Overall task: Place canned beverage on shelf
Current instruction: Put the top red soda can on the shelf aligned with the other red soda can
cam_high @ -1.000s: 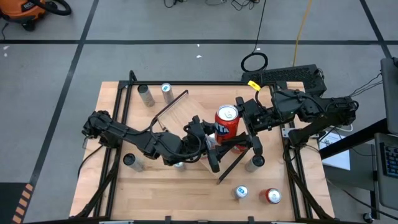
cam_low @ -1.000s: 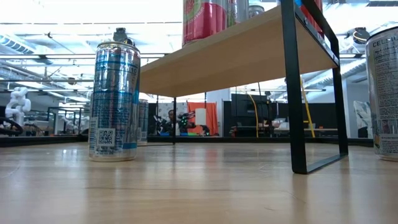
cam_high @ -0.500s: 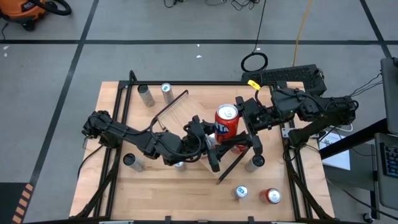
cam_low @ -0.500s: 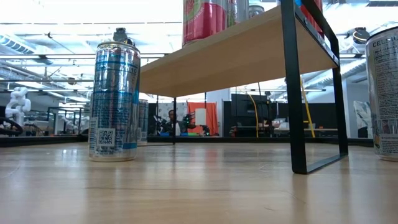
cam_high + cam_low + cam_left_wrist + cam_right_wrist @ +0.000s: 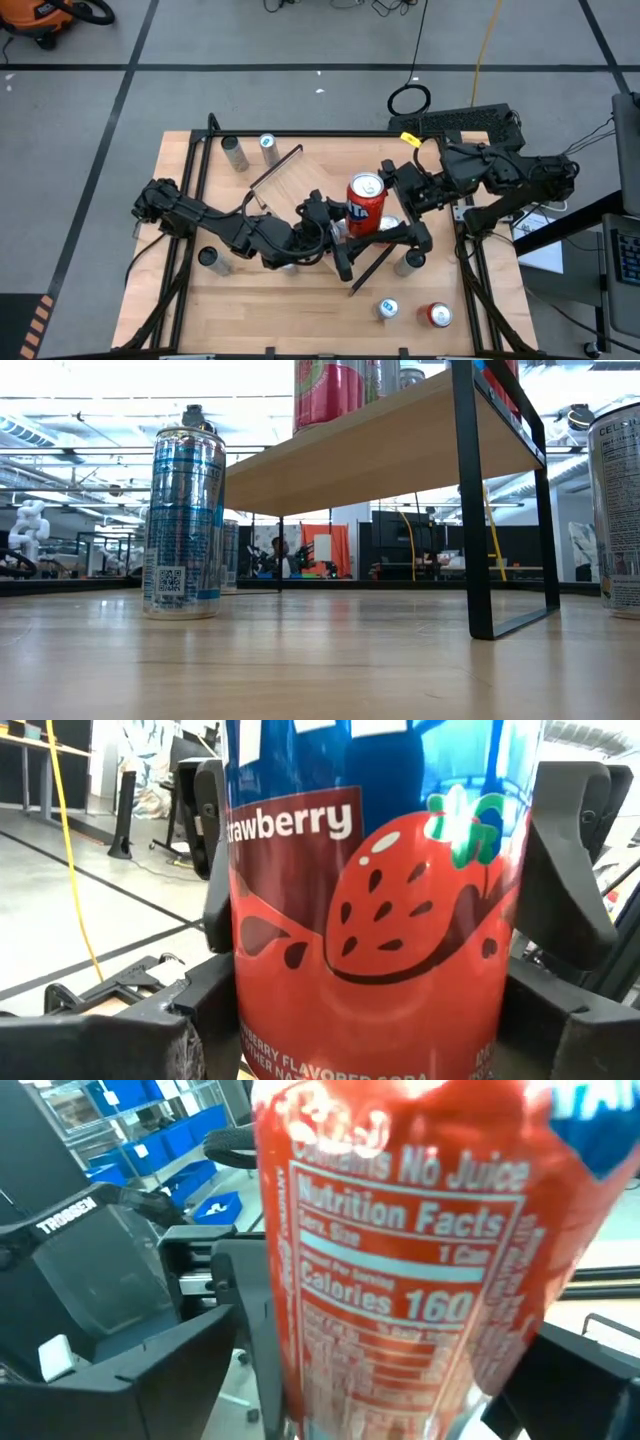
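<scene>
A red strawberry soda can (image 5: 365,200) stands upright over the light-wood shelf (image 5: 300,185), which sits slantwise in the middle of the table. In the low view other cans' lower parts show at the board's top (image 5: 350,455). My left gripper (image 5: 345,225) comes from the table's left and is shut on the can (image 5: 380,900). My right gripper (image 5: 402,200) comes from the right. It is open, with one finger on either side of the can (image 5: 400,1280). My left gripper pinches the can's side wall low down (image 5: 245,1010) between its two fingers (image 5: 170,1030). The fingers come level from the table's left, one on each side of the can. The can stays upright; whether its base bears on the shelf board, I cannot tell.
Loose cans stand around the shelf: two at the far left (image 5: 235,152), one at the near left (image 5: 207,258), one by the shelf's right rail (image 5: 408,262), and a silver one (image 5: 386,309) and a red one (image 5: 436,316) near the front. A tall blue-silver can (image 5: 183,525) stands close in the low view.
My right gripper has opened and let go of the can, its fingers now standing wider on either side. The can has stayed upright in my left gripper.
</scene>
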Action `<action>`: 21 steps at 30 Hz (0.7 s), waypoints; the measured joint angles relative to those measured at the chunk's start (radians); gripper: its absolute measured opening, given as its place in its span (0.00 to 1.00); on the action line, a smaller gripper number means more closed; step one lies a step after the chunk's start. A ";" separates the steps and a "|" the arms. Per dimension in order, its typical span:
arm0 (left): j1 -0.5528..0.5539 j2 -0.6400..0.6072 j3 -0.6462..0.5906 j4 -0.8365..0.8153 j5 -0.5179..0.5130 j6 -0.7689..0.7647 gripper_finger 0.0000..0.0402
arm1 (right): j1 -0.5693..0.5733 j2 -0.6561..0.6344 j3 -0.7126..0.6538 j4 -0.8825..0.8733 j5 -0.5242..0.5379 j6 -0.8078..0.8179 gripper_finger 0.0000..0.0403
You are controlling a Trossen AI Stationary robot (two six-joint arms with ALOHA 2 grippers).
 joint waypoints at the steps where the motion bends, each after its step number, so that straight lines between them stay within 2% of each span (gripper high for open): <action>1: 0.000 0.000 0.000 0.000 0.000 0.000 0.73 | 0.000 -0.002 0.000 -0.002 0.000 0.000 0.98; 6: -0.003 0.000 0.000 0.003 -0.002 0.042 0.73 | 0.000 -0.028 0.000 -0.027 0.001 0.002 0.97; 10: -0.008 0.000 0.000 0.003 -0.002 0.093 0.73 | -0.014 -0.065 0.021 -0.143 0.001 0.001 0.97; 15: -0.010 0.000 0.000 0.001 -0.014 0.225 0.73 | -0.044 -0.028 0.228 -0.404 0.003 -0.020 0.97; 18: -0.010 0.010 0.001 0.000 -0.020 0.308 0.73 | -0.049 0.020 0.373 -0.462 0.004 -0.053 0.97; 21: -0.002 0.023 0.001 -0.001 -0.022 0.320 0.73 | -0.049 0.076 0.503 -0.480 0.004 -0.088 0.97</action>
